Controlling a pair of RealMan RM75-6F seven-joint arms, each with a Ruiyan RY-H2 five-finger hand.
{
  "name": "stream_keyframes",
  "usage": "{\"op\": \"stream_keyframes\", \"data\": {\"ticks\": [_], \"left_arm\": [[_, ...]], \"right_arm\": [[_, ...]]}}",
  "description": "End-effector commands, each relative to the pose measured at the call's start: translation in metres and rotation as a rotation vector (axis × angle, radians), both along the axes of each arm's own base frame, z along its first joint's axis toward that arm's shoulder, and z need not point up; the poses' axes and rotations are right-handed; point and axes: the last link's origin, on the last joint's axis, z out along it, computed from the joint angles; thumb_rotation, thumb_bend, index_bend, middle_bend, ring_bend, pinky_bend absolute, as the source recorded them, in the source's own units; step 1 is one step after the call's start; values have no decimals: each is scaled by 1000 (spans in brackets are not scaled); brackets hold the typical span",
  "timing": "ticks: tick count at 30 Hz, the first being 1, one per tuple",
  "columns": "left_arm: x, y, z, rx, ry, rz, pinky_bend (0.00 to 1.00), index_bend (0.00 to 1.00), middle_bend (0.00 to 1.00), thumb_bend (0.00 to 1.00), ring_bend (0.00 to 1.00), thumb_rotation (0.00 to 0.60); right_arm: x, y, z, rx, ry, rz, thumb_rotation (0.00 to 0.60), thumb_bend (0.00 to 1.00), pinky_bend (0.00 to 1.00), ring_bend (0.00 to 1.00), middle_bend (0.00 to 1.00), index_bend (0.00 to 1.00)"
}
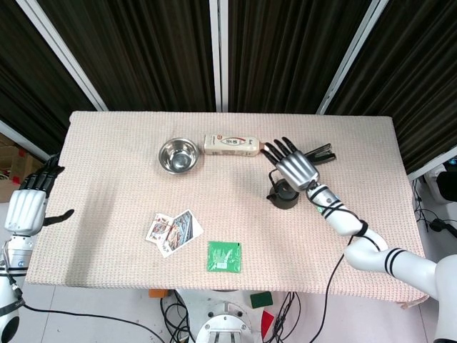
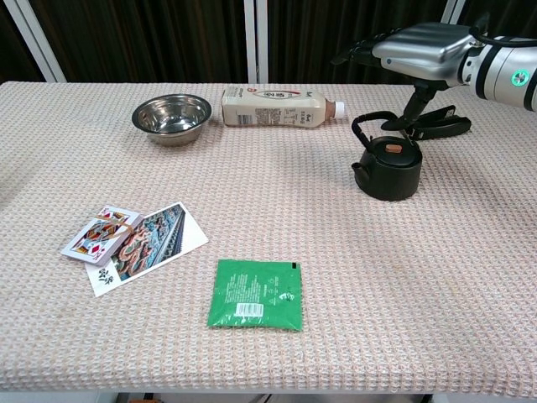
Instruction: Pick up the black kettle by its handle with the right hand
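Note:
The black kettle (image 1: 285, 195) (image 2: 388, 170) stands upright on the right half of the table, its arched handle (image 2: 377, 122) raised over a lid with an orange knob. My right hand (image 1: 293, 166) (image 2: 417, 44) hovers just above and behind the kettle, palm down, fingers spread and holding nothing. It is apart from the handle. My left hand (image 1: 27, 208) hangs off the table's left edge with its fingers apart and nothing in it; the chest view does not show it.
A black clip-like tool (image 1: 319, 153) (image 2: 439, 124) lies right behind the kettle. A milk-tea bottle (image 1: 231, 145) (image 2: 273, 109) lies on its side beside a steel bowl (image 1: 178, 155) (image 2: 172, 114). Playing cards (image 1: 173, 230) (image 2: 130, 239) and a green packet (image 1: 224, 256) (image 2: 256, 294) lie nearer the front.

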Motion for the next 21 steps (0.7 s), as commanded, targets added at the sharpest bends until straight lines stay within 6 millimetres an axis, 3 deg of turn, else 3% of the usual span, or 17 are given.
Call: {"op": "stream_keyframes", "data": {"ticks": [1, 4, 8, 15, 18, 21], "left_arm": [[1, 0, 0, -1, 1, -2, 194, 127, 148, 18, 121, 582], [2, 0, -1, -3, 1, -5, 194, 127, 148, 18, 121, 583], [3, 0, -2, -6, 3, -8, 194, 127, 148, 18, 121, 583], [4, 0, 0, -3, 5, -11, 194, 127, 148, 18, 121, 587], [5, -1, -1, -4, 5, -10, 194, 127, 148, 19, 121, 587], [4, -2, -1, -6, 5, -7, 194, 127, 148, 18, 121, 587]], "right_arm": [[-2, 3, 4, -2, -5, 3, 600, 195, 0, 0, 0, 0], [-4, 6, 7, 10, -13, -3, 600, 200, 0, 0, 0, 0], [-5, 7, 10, 33, -41, -27, 600, 318, 0, 0, 0, 0], [-7, 3, 15, 47, -40, -46, 600, 389, 0, 0, 0, 0], [-7, 2, 15, 61, -41, -65, 600, 520, 0, 0, 6, 0], [-6, 0, 12, 86, -76, -107, 564, 786, 0, 0, 44, 0]]}}
